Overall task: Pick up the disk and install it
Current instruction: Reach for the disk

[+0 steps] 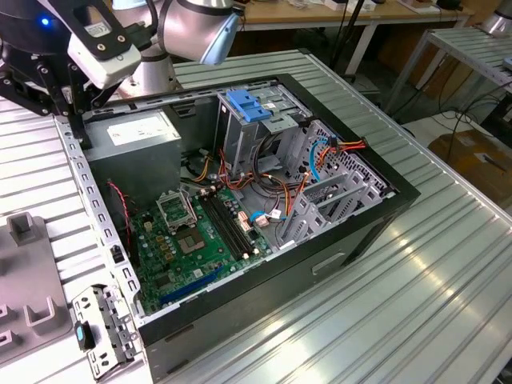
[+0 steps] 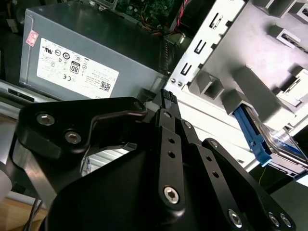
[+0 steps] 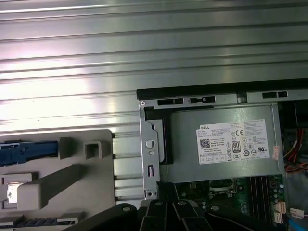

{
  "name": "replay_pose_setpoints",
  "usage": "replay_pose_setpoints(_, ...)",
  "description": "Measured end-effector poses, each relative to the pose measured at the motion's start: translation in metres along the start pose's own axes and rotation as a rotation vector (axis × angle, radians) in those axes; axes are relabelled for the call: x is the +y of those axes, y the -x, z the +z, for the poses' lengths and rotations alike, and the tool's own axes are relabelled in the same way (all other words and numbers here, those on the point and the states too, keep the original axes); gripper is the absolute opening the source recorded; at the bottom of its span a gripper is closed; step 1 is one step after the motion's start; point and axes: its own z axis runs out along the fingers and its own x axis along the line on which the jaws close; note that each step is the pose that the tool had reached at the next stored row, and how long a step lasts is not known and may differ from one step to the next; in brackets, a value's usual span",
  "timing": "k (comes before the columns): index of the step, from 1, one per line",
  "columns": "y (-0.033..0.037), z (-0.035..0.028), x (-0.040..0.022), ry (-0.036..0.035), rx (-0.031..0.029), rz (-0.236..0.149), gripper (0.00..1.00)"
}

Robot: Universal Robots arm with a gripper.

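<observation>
Ribbed metal table (image 1: 400, 264) bears the disk (image 3: 24, 150) in its grey holder (image 3: 72, 178); pincer (image 2: 161, 98) closed, empty

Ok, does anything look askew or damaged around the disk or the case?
Nothing stands out. The disk lies in its grey holder beside the open case; the cables are loose but stay inside the case. No damage shows.

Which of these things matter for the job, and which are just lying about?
For the job: disk in its grey holder; pincer; open computer case.
Just there: grey power box; green circuit board; metal bracket.
</observation>
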Motion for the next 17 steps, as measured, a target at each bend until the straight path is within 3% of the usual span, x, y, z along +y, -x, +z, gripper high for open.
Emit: replay_pose_setpoints(17, -0.0239, 0.0034, -0.0020, 0.0000, 0.0011, 0.000, 0.11)
